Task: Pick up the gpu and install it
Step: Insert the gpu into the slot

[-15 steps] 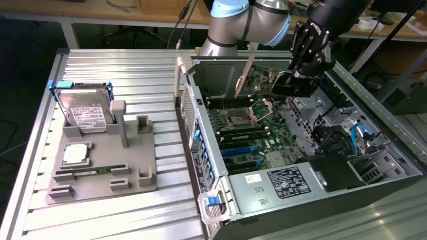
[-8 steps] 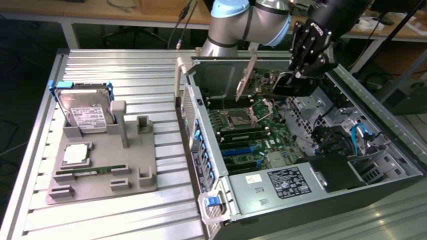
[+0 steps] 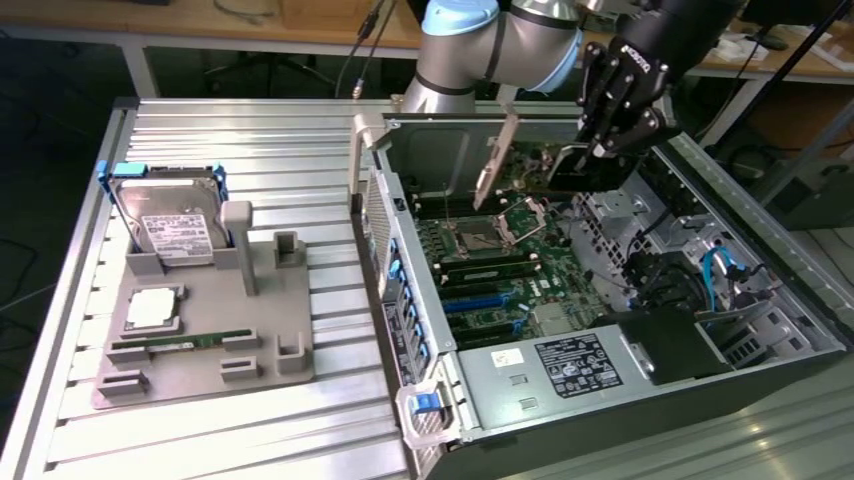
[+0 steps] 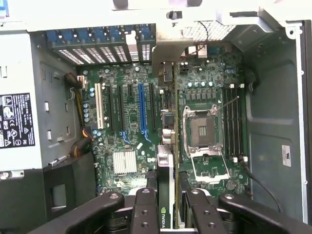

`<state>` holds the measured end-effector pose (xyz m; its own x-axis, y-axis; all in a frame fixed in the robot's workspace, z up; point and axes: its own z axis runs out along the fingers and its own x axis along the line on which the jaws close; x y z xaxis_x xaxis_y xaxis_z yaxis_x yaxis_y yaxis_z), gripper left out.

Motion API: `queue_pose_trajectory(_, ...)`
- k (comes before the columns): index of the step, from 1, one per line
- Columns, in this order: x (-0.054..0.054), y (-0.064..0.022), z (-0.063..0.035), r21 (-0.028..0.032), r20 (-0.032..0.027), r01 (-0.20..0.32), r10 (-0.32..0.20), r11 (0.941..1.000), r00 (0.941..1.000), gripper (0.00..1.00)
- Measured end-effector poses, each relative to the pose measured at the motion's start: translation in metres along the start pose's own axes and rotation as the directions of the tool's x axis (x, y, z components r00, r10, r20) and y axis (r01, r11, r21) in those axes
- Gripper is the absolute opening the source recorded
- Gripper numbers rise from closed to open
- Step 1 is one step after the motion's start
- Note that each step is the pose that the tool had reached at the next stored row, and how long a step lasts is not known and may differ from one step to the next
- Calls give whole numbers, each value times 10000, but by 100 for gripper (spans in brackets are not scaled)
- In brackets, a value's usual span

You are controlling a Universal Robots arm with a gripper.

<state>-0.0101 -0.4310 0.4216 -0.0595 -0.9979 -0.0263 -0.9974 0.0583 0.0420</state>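
Wrist view: gpu (image 4: 165, 175) on edge, bracket (image 4: 168, 53) toward vented slots (image 4: 92, 48).

- Your arm (image 3: 461, 85): silver-grey tubes, with a pale blue cap on the joint.
- Your gripper (image 3: 597, 150): black, with a small white mark.
- Its fingers (image 4: 144, 214): matte black, dotted with round screws.

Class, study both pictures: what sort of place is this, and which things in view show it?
Probably a robotics lab bench for computer assembly: an open computer case sits on a ribbed metal table, a grey fixture holds a hard drive, and the gripper grips the gpu over the motherboard.
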Motion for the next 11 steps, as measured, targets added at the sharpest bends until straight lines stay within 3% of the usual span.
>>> queue_pose_trajectory(5, 0, -7, 0, -18, -26, 629, -629, 9980, 9980, 27)
queue_pose_trajectory(11, -1, -15, 0, -44, -59, 1454, -1454, 9894, 9894, 27)
